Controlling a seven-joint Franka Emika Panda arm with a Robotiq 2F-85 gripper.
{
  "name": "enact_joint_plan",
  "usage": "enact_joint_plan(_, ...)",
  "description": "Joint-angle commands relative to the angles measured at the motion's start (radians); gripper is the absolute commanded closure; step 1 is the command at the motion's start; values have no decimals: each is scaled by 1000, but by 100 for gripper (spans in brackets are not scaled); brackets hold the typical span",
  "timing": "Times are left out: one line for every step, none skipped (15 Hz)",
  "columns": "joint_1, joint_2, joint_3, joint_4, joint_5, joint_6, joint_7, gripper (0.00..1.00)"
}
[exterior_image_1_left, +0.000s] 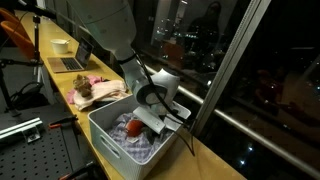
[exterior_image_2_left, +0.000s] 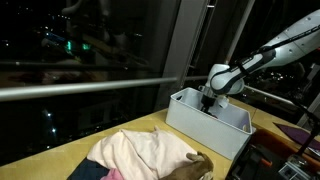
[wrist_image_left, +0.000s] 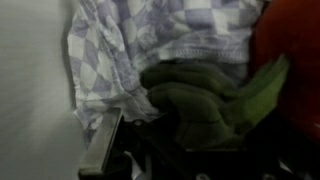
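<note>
My gripper (exterior_image_1_left: 152, 118) reaches down into a white bin (exterior_image_1_left: 104, 134) on the yellow table; in an exterior view it hangs over the bin's far end (exterior_image_2_left: 210, 104). In the wrist view the padded green leaves of a red soft toy fill the space at the gripper (wrist_image_left: 190, 150), bunched between the jaws. One dark finger (wrist_image_left: 100, 152) shows at the lower left; the other is hidden in shadow. A blue-and-white checked cloth (wrist_image_left: 130, 45) lies behind the green leaves, against the bin's pale wall (wrist_image_left: 30, 90). The red toy (wrist_image_left: 295, 50) lies at the right, and shows inside the bin (exterior_image_1_left: 131, 127).
A pile of pink and cream clothes (exterior_image_2_left: 145, 150) lies on the table beside the bin (exterior_image_2_left: 205, 122), the same pile (exterior_image_1_left: 96, 90) in both exterior views. Farther along stand a laptop (exterior_image_1_left: 70, 62) and a white bowl (exterior_image_1_left: 60, 45). A window with a metal rail (exterior_image_2_left: 90, 85) runs behind the table.
</note>
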Motion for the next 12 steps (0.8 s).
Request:
enact_joint_plan(-23,-189,31,-151,-7,-15,0,98)
enact_joint_plan(-18,-242,29,-186,-10,-14,2,97)
enact_joint_plan(-16,-285,30,-211,-9,-13,-2,100)
enact_joint_plan(-12,-334,27,-235,-11,-10,-1,100)
enact_joint_plan(-9,-385,26,-261,-10,-14,-3,100)
enact_joint_plan(-7,-436,28,-280,-5,-22,-7,100)
enact_joint_plan(1,-490,24,-301,-7,-29,-4,100)
enact_joint_plan(11,-539,22,-314,-8,-38,-2,100)
enact_joint_plan(25,-588,19,-323,-16,-54,6,100)
enact_joint_plan(40,-633,17,-329,-25,-73,13,100)
enact_joint_plan(60,-676,15,-328,-46,-92,25,100)
enact_joint_plan(80,-716,16,-325,-69,-116,35,100)
